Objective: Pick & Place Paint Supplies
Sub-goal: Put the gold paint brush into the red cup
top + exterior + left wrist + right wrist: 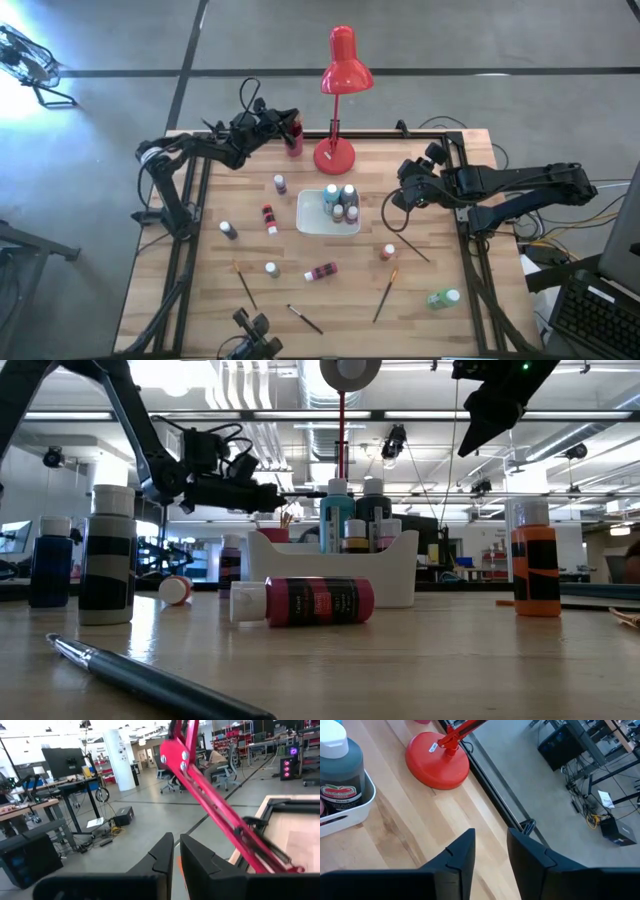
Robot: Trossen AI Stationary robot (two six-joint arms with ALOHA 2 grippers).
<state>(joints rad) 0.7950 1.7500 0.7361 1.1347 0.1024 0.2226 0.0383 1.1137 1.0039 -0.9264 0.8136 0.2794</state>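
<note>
Bottles of paint (340,201), smooth plastic with pale caps, are gathered in the white tray (308,222) at frame centre; others and thin brushes (385,292) lie scattered below. The left gripper (288,122), upper left, is nearly closed on nothing visible; the right gripper (404,190), slightly parted, should be lowered squarely over an upright cap.

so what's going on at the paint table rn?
Sorting paint supplies into the white tray, partway done. Several bottles stand in it already; others, like the red bottle lying on its side, and a few brushes are scattered on the table. The left pincer is up at the far edge over the red cup, fingers nearly together. The right pincer hovers empty, right of the tray, slightly open.
</note>
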